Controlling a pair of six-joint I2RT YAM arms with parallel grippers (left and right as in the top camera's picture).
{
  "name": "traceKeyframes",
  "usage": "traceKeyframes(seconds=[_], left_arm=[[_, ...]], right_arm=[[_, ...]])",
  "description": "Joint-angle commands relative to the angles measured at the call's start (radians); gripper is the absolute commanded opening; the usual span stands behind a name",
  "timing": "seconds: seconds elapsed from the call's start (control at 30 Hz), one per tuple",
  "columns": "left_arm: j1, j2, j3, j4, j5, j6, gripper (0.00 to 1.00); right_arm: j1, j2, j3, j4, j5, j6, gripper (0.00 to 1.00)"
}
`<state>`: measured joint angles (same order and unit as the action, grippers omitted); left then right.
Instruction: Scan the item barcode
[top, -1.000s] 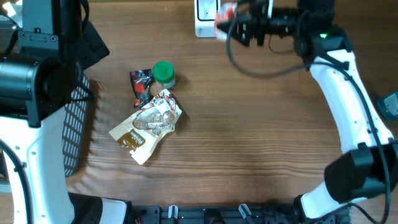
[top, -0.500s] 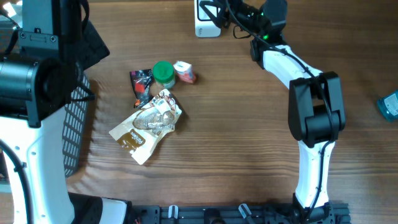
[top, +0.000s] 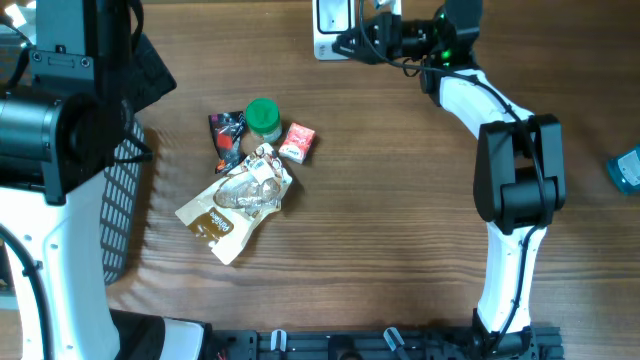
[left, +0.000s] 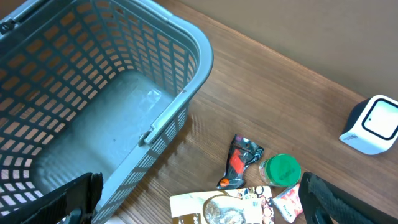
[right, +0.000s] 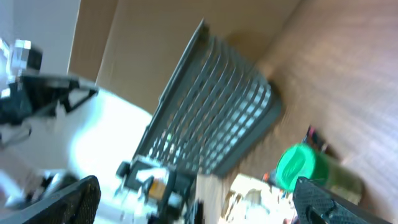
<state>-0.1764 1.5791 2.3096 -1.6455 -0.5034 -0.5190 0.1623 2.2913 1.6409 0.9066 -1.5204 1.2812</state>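
Observation:
A small red and white packet (top: 296, 142) lies loose on the table beside a green-lidded jar (top: 263, 118). The white barcode scanner (top: 330, 24) stands at the table's far edge. My right gripper (top: 352, 42) hovers just in front of the scanner, open and empty; its blurred wrist view shows the jar (right: 301, 168) between wide-spread fingers. My left gripper (left: 205, 211) is open high above the pile, with the packet (left: 286, 202) near its right finger and the scanner (left: 373, 124) further off.
A black and red wrapper (top: 226, 138) and a brown and white pouch (top: 237, 200) lie next to the jar. A grey plastic basket (left: 180, 118) stands at the left. A blue object (top: 625, 168) sits at the right edge.
The red and white packet left my right gripper at the scanner and landed beside the green-lidded jar. The right gripper opened wide and the arm swung left. The left arm stayed still.

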Motion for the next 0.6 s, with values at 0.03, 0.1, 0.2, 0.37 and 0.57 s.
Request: traceKeyframes(seconds=[0.03,0.1,0.2,0.37,0.57], left_arm=[[0.003,-0.006,0.005,0.002,-0.002,-0.013,1.00],[0.003,-0.006,0.005,0.002,-0.002,-0.013,1.00],[0.003,-0.006,0.005,0.002,-0.002,-0.013,1.00],[0.003,-0.006,0.005,0.002,-0.002,-0.013,1.00],[0.003,-0.006,0.005,0.002,-0.002,-0.013,1.00]], right_arm=[[0.005,0.007,0.008,0.000,-0.012,0.158,1.00],[-0.003,0.007,0.008,-0.036,0.152,0.533,1.00],[-0.006,0.007,0.008,-0.134,0.521,0.732,1.00],[0.013,0.005,0.011,-0.777,1.029,-0.365,1.00],[0.018,-0.201,0.012,-1.278,0.924,-1.233,1.00]])
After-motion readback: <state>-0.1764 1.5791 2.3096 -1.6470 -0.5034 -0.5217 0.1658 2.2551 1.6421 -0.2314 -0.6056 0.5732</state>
